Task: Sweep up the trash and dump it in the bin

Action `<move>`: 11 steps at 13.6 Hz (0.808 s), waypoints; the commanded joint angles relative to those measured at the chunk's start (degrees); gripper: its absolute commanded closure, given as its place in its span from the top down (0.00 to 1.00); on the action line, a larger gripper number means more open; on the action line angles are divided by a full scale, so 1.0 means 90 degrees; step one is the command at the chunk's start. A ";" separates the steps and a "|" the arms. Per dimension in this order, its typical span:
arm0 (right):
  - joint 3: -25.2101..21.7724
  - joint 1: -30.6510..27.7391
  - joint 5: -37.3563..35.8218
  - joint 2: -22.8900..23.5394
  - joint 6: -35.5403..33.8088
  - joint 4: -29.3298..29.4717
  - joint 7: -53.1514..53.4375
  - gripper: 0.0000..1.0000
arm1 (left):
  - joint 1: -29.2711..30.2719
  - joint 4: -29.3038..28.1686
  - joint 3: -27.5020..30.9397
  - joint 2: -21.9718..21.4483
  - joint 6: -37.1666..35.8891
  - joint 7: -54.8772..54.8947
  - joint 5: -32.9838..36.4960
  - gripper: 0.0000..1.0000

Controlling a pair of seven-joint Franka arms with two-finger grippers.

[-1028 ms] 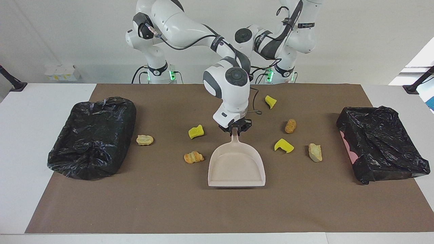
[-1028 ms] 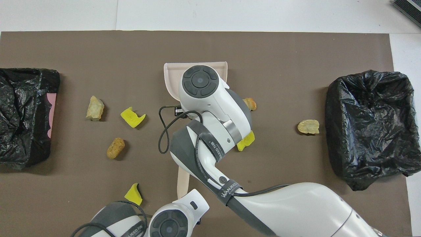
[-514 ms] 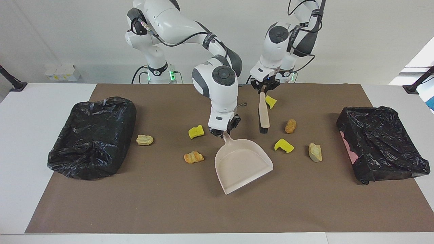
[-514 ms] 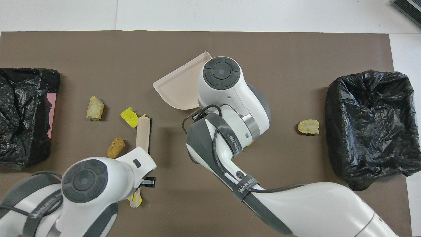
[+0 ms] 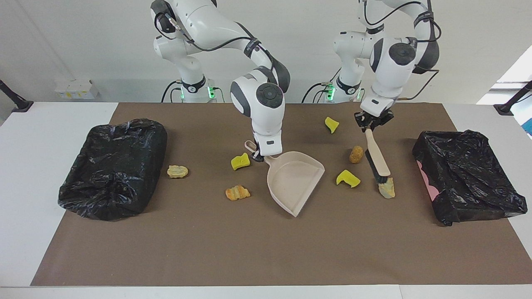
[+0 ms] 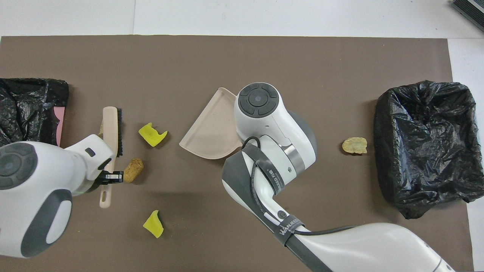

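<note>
7 scraps [image 5: 386, 189] outside both fingers [image 5: 371, 123]

Robotics lab: two robot arms [image 5: 249, 54], bare white walls, paper-covered table [image 5: 249, 249].

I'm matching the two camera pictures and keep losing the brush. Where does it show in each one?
Facing view: the brush hangs slantwise from the left end effector, its bristles at a tan scrap, toward the left arm's end of the table.
Overhead view: the brush lies lengthwise just above the left arm's wrist; the tan scrap is almost hidden under it.
Shared landmark: the orange-brown lump right beside the brush.
</note>
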 commanded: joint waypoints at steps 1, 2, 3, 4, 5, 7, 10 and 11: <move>0.0036 -0.0017 -0.0114 -0.0573 0.0087 -0.0836 -0.1387 0.00 | 0.0649 0.0758 -0.0081 0.0771 0.0057 0.0674 0.0240 0.00; 0.0036 0.0003 -0.0318 -0.0632 0.0126 -0.0934 -0.1896 0.00 | 0.0757 0.0933 -0.0081 0.1015 0.0125 0.0694 0.0454 0.00; 0.0045 0.0051 -0.0765 -0.0633 0.0117 -0.0935 -0.2297 0.00 | 0.0854 0.1099 -0.0081 0.1260 0.0242 0.0704 0.0581 0.00; 0.0046 0.0081 -0.1020 -0.0584 0.0146 -0.0935 -0.2582 0.00 | 0.1029 0.1294 -0.0081 0.1494 0.0340 0.0781 0.0602 0.00; 0.0046 0.0091 -0.1062 -0.0565 0.0166 -0.0954 -0.2739 0.00 | 0.1253 0.1412 -0.0081 0.1690 0.0447 0.0927 0.0641 0.00; 0.0055 0.0294 -0.1285 -0.0584 0.0146 -0.0945 -0.2790 0.00 | 0.1411 0.1404 -0.0091 0.1886 0.0672 0.1279 0.0739 0.00; 0.0065 0.0413 -0.1345 -0.0438 0.0254 -0.0964 -0.2702 0.00 | 0.1334 0.1151 -0.0110 0.1907 0.0644 0.1495 0.0739 0.00; 0.0065 0.0413 -0.1355 -0.0379 0.0293 -0.0964 -0.2702 0.00 | 0.1266 0.0986 -0.0130 0.1820 0.0615 0.1601 0.0739 0.00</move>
